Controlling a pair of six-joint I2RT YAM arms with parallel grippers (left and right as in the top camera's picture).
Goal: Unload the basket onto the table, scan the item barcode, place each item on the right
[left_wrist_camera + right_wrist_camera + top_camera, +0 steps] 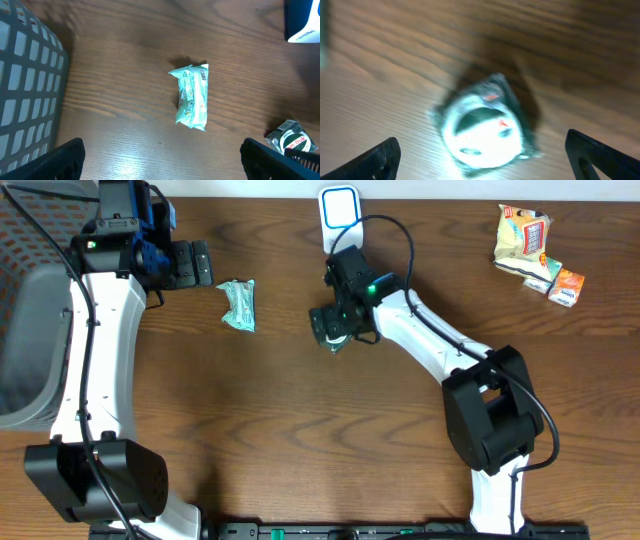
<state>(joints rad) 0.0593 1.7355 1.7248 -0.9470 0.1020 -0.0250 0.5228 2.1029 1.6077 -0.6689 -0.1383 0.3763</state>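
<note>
A dark packet with a round white label point(482, 127) lies on the wooden table, blurred in the right wrist view. My right gripper point(482, 161) hovers over it, open, with its fingers wide on both sides and not touching it. From overhead the packet point(330, 341) is mostly hidden under that gripper point(338, 324). A white scanner with a blue outline point(340, 208) stands at the table's far edge, just behind. A pale green packet point(191, 96) lies flat ahead of my left gripper point(161, 161), which is open and empty.
A grey mesh basket point(25, 330) stands at the left edge, close to the left arm. A yellow snack bag point(523, 232) and small boxes point(558, 282) lie at the far right. The dark packet point(291, 141) also shows low right in the left wrist view.
</note>
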